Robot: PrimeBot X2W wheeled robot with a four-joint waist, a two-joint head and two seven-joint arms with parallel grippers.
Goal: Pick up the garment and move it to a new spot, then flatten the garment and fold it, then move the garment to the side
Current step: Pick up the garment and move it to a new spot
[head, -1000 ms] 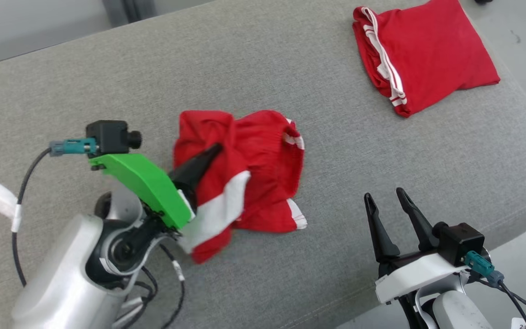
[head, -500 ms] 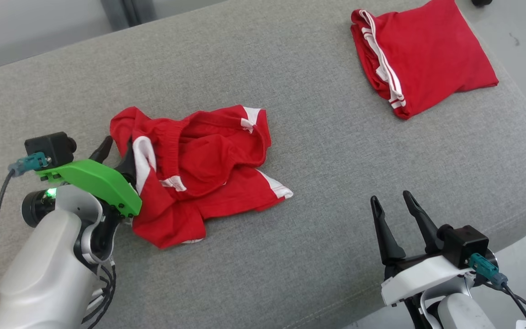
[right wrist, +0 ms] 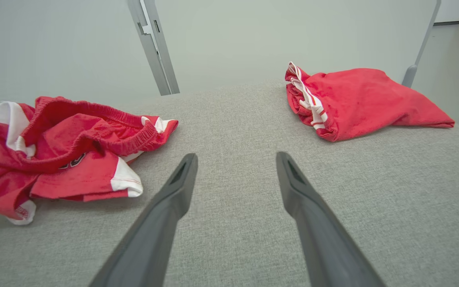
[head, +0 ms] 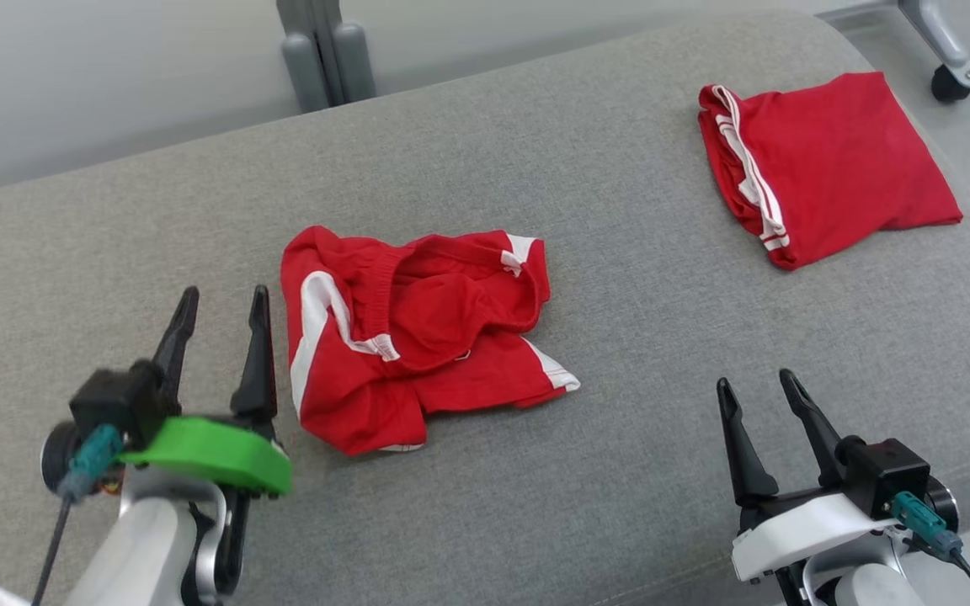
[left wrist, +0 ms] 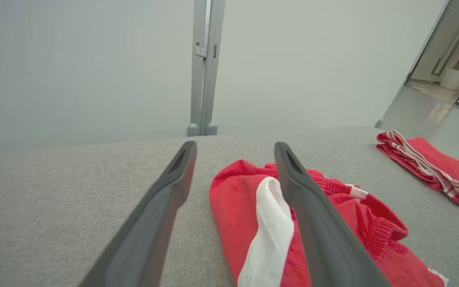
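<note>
A crumpled pair of red shorts with white side stripes, the garment (head: 418,332) (left wrist: 317,227) (right wrist: 58,147), lies bunched in the middle of the grey cushioned surface (head: 603,471). My left gripper (head: 222,295) (left wrist: 234,147) stands open just to its left, apart from the cloth, with nothing between its fingers. Off to the lower right, my right gripper (head: 759,383) (right wrist: 236,157) is open and empty, well away from the garment.
A second red garment (head: 830,164) (right wrist: 361,101) (left wrist: 428,167), folded, lies at the surface's far right corner. Behind the far edge stand a grey post (head: 321,50) and a pale wall. A caster wheel (head: 952,80) sits on the floor at top right. The surface's edge runs close below my right gripper.
My left gripper opened, let go of the garment and drew back to the left. The garment dropped into a crumpled heap. The camera view shifted.
</note>
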